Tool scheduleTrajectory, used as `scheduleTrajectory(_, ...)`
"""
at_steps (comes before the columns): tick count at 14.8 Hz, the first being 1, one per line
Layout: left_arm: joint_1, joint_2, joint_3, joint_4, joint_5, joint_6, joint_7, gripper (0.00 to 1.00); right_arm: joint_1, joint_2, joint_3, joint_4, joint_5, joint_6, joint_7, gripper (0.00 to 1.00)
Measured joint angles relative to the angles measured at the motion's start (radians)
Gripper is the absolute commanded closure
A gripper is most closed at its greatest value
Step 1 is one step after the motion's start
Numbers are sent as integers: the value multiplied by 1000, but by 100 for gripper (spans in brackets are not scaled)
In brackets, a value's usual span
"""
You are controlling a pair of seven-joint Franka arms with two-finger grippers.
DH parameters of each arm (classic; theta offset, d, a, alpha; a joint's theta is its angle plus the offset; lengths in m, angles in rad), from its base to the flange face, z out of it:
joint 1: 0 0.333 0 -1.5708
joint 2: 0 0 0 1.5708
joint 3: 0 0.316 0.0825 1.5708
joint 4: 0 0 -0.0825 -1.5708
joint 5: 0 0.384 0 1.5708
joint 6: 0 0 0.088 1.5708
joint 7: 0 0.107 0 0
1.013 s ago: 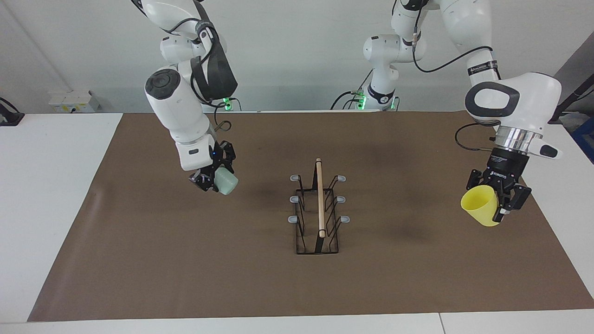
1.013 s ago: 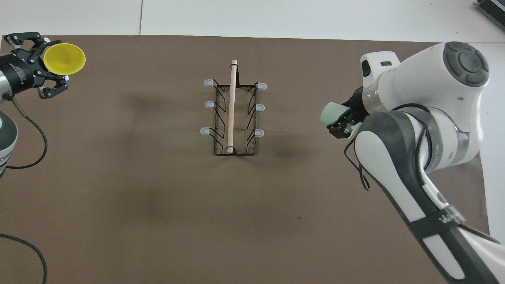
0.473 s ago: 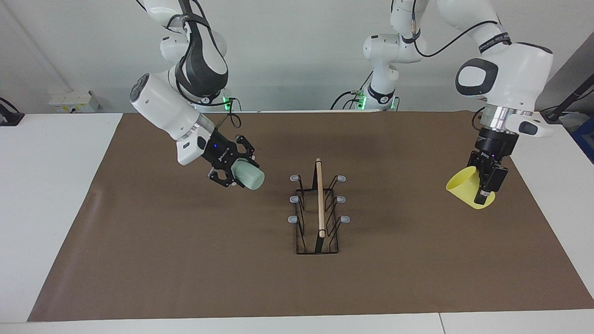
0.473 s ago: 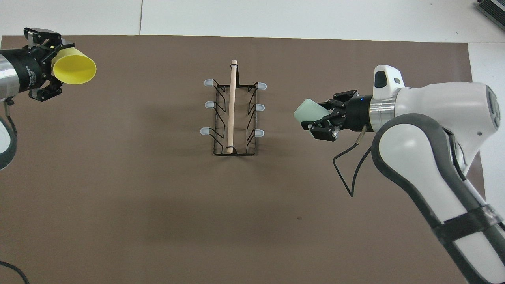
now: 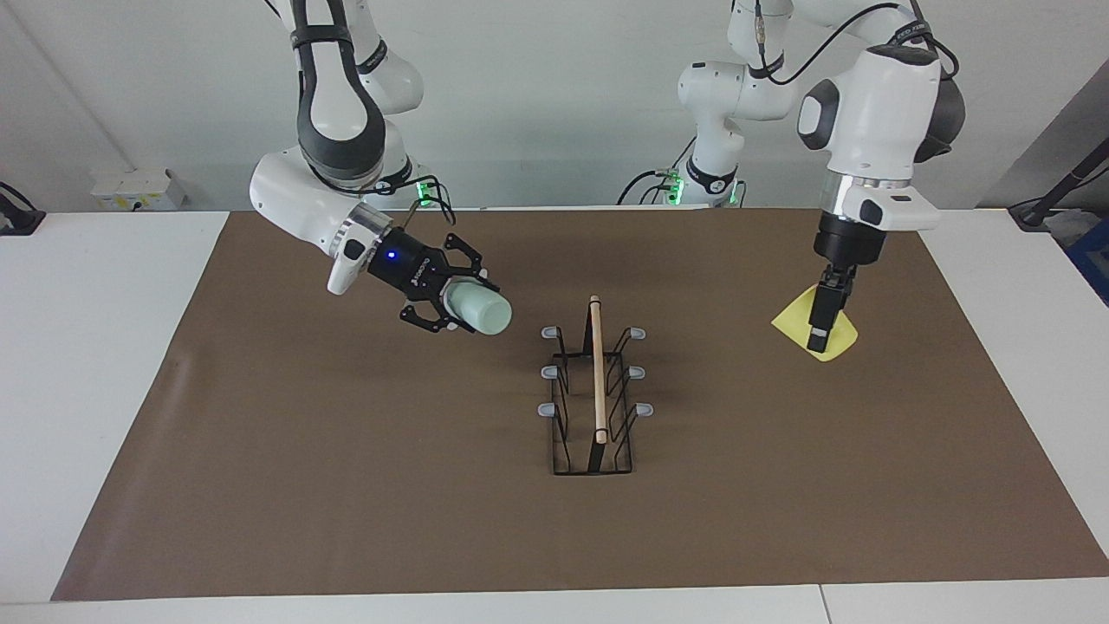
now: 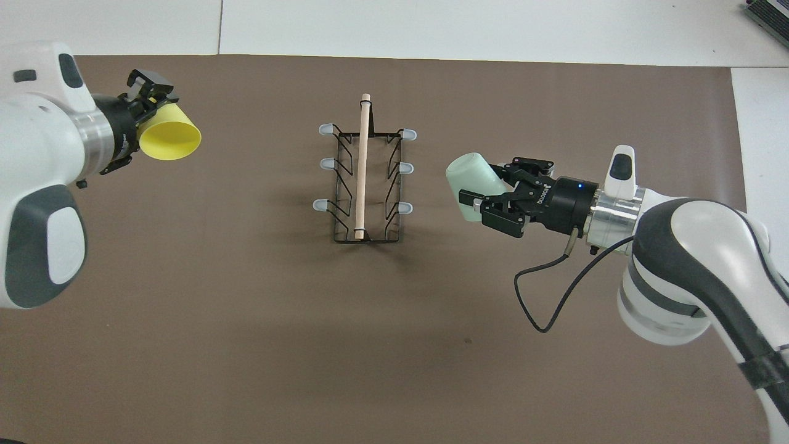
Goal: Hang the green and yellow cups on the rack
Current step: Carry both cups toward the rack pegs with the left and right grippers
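The black wire rack (image 5: 596, 381) with its wooden rod stands mid-mat, and its grey-tipped prongs are bare; it also shows in the overhead view (image 6: 362, 166). My right gripper (image 5: 459, 303) is shut on the mint green cup (image 5: 481, 312) (image 6: 470, 184) and holds it on its side above the mat, beside the rack toward the right arm's end, closed base toward the rack. My left gripper (image 5: 821, 334) is shut on the yellow cup (image 5: 790, 322), tilted on its side over the mat toward the left arm's end. In the overhead view its mouth (image 6: 171, 140) faces the rack.
A brown mat (image 5: 346, 477) covers the white table (image 5: 95, 390). Both arms hang over the mat's ends on either side of the rack. A loose black cable (image 6: 542, 296) hangs from the right wrist.
Both arms swung in toward the rack with their cups. The right gripper levelled out and brought the green cup close beside the rack. The left gripper turned the yellow cup sideways.
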Motion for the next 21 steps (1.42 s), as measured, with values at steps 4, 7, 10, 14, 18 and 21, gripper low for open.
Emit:
scheduleTrajectory(4,-91,-28,-4,-59,258,0,-165,100,27,-7,4,-55,327,-4,-206,100)
scheduleTrajectory(7,-171,-66,-6,-125,489,1,-355,100,78,-4,6,-75,488,-5,-326,100)
scheduleTrajectory(10,-246,-106,-8,-194,745,0,-585,100,91,30,7,-85,567,-56,-523,100)
scheduleTrajectory(14,-358,-116,-12,-248,1023,-104,-896,100,89,76,2,-85,629,-137,-700,100)
scheduleTrajectory(18,-448,-79,-16,-272,1164,-171,-1035,100,90,96,2,-88,712,-225,-765,100)
scheduleTrajectory(21,-456,-36,-14,-272,1236,-187,-1067,100,91,187,2,-97,768,-372,-857,100)
